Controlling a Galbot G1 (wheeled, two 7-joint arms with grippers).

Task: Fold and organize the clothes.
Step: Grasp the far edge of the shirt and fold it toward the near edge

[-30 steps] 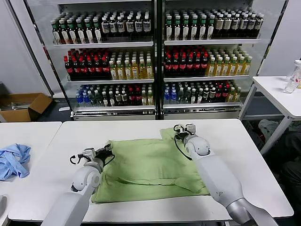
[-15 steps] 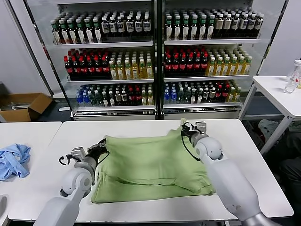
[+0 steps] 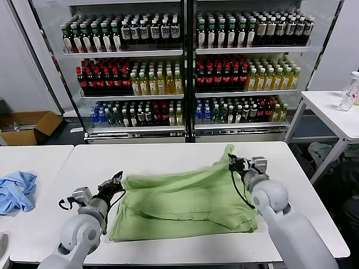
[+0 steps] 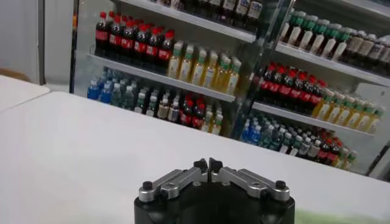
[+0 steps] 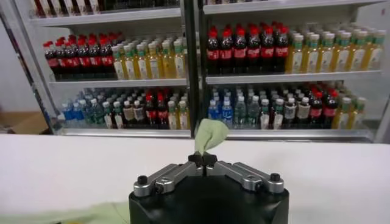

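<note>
Behind our white desk (image 3: 168, 154) stand two glass-fronted drink coolers (image 3: 185, 67), every shelf packed with rows of bottles (image 3: 219, 73): dark ones on top, red and yellow in the middle, mixed colours lowest. On the floor at far left an open cardboard box (image 3: 25, 126) sits against the wall; we cannot tell what it holds.

The light green shirt (image 3: 179, 199) lies across the middle of the desk, reaching almost to the near edge. Its lower part already lies doubled on the desk, with creased layers along the near side, while the far edge is lifted off the surface and held up by our right gripper. We judge the folding to be partly done: this raised edge has yet to be laid down, and flattening and tidying come after that.

Our right gripper (image 3: 234, 163), toward the desk's far right, is clenched on a corner of the shirt, which pokes up between its fingertips (image 5: 205, 159). Our left gripper (image 3: 114, 182), near the left edge, is shut with nothing in it.

A crumpled light blue garment (image 3: 15, 190) lies on the neighbouring table (image 3: 33, 154) to the left.
</note>
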